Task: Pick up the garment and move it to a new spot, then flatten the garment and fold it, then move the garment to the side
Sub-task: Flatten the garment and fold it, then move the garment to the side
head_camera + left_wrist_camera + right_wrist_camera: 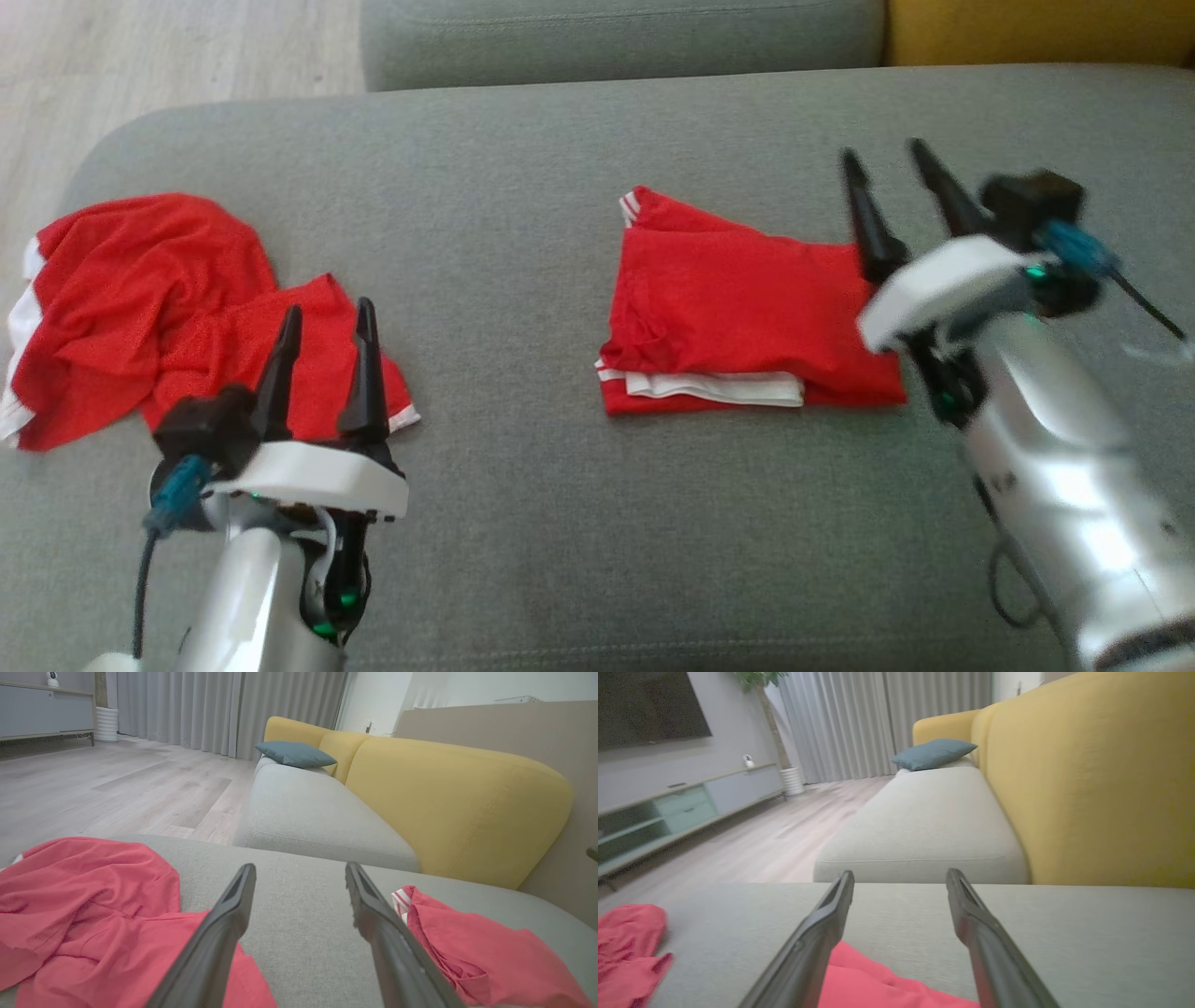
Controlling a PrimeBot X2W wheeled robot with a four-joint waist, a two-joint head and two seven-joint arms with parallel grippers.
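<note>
Sideways lies the folded garment [747,308], long left-to-right; left hand [329,308], right hand [885,154] spread.

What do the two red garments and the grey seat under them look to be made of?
Crumpled garment: thin matte mesh knit, probably synthetic; a fine dotted texture shows. Folded garment: smoother red cloth with white striped trim, likely polyester too. Grey seat: matte woven upholstery, its grain and a stitched seam visible.

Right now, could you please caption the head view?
Folded red garment by open right gripper; crumpled red garment by left gripper.
</note>
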